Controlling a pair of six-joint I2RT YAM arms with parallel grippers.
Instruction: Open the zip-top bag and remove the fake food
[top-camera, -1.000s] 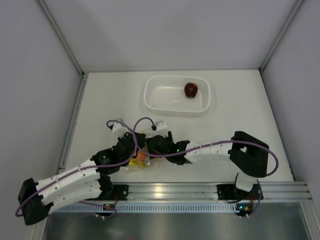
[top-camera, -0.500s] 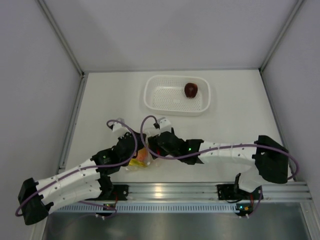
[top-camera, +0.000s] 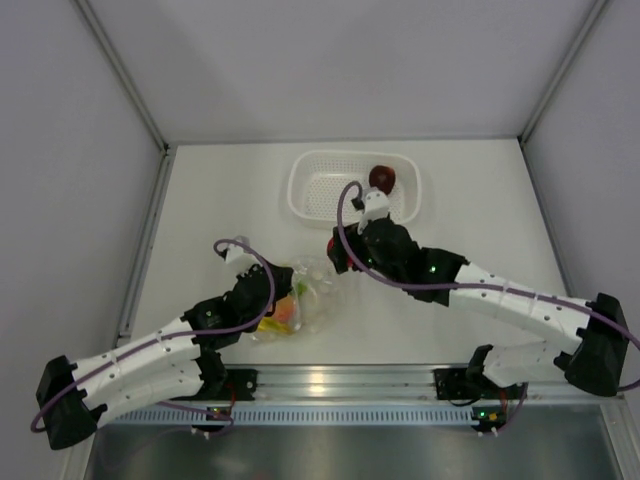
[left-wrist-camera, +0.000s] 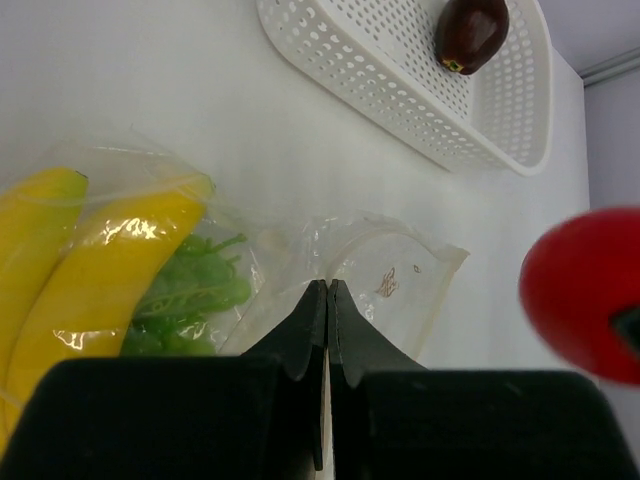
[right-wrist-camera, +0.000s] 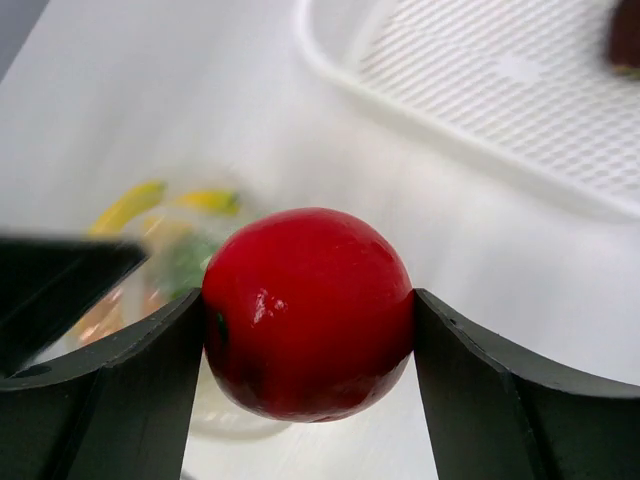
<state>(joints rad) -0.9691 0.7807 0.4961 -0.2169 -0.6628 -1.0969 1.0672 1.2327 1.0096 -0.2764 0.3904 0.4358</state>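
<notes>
My left arm (top-camera: 140, 360) lies low from the near-left corner, stretched forward along the white surface (top-camera: 220, 200). The left tool (left-wrist-camera: 327, 295) has its black fingers pressed together, pinching a fold of the clear, crinkly plastic zip-top bag (left-wrist-camera: 392, 268). The bag lies slack on the surface close to the near edge. Inside it I see a glossy yellow plastic banana bunch (left-wrist-camera: 105, 275) against a green leafy piece (left-wrist-camera: 190, 298).

My right arm (top-camera: 500, 295) reaches in from the near-right corner, with its wrist raised just beyond the bag. The right tool (right-wrist-camera: 310, 345) is spread only as wide as a smooth, shiny red tomato (right-wrist-camera: 305, 300), which it clamps between both fingers above the surface.

Farther back sits a white perforated plastic basket (top-camera: 312, 198), with a dark maroon fruit (top-camera: 381, 179) in its far-right corner.
</notes>
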